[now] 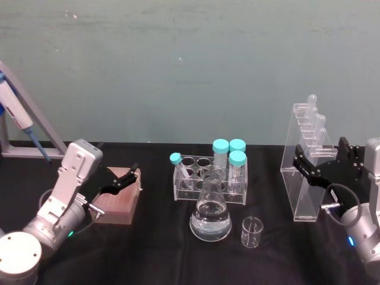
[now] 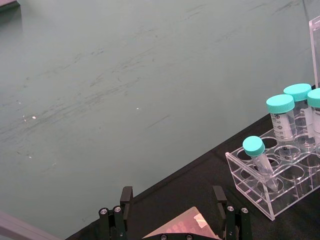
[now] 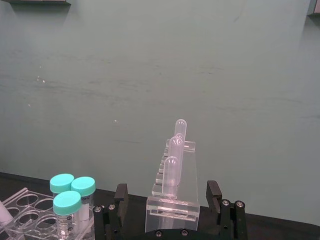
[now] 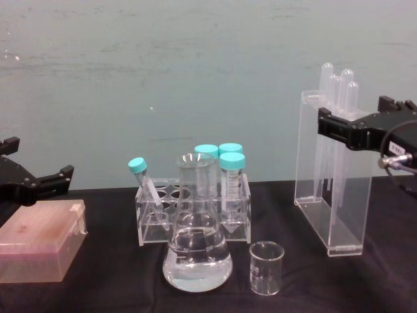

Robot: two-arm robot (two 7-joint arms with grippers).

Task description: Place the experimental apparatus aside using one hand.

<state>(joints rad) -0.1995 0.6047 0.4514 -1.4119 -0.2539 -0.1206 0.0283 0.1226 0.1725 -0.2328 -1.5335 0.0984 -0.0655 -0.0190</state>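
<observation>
The clear acrylic pipette stand [image 1: 303, 202] stands upright at the right of the black table, with plastic pipettes in its top. My right gripper [image 1: 320, 149] is open at the stand's upper part. In the right wrist view its fingers [image 3: 120, 192] sit either side of the stand [image 3: 172, 207], with a gap to the left finger. The conical flask [image 1: 211, 217] holding clear liquid is at centre front, and the small beaker [image 1: 251, 231] is just right of it. My left gripper [image 1: 122, 178] hangs open over a brown box at the left.
A clear tube rack [image 1: 189, 185] with teal-capped tubes stands just behind the flask. The brown box [image 1: 122, 202] lies at the left front. A blue-and-white pipettor [image 1: 18, 119] hangs on a frame at the far left. A green wall backs the table.
</observation>
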